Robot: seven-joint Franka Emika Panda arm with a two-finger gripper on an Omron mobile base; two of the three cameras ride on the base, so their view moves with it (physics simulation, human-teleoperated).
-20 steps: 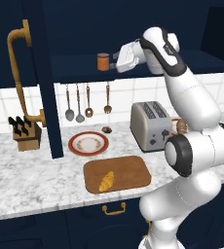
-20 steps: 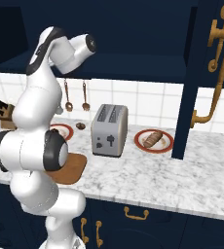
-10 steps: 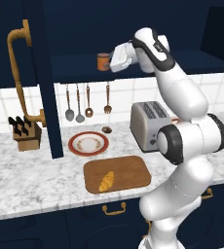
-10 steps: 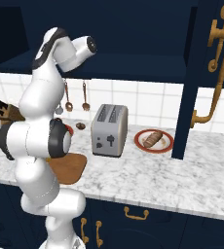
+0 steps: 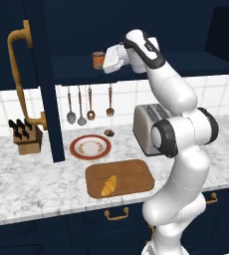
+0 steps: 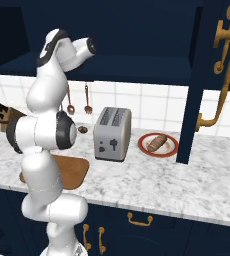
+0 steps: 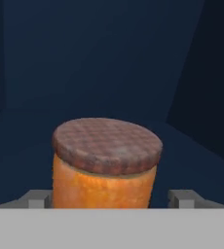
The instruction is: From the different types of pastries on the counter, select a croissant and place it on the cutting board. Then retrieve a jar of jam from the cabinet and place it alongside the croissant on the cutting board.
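The jar of jam [image 7: 106,165], orange with a darker checked lid, stands upright on the shelf of the open cabinet [image 5: 151,67]. In the left base view the jar of jam [image 5: 97,60] is just left of my gripper [image 5: 108,61]. My gripper [image 7: 109,199] is open, one fingertip on each side of the jar with small gaps. The golden croissant [image 5: 109,185] lies on the wooden cutting board [image 5: 131,174] on the marbled counter [image 5: 37,189]. A tiny dark lump [image 5: 109,132] and a brown pastry [image 6: 157,142] on a plate are the other pastries.
The cabinet door [image 5: 47,84] with its brass handle [image 5: 18,74] hangs open on the left. A toaster [image 5: 147,128], an empty red-rimmed plate [image 5: 90,147], a knife block [image 5: 26,137] and hanging utensils [image 5: 89,104] stand behind the board. Another open door [image 6: 207,80] is on the right.
My arm has reached left and deeper into the cabinet, bringing the hand up to the jar. The croissant, board and other things have not moved, but the jar has shifted left and deeper on the shelf.
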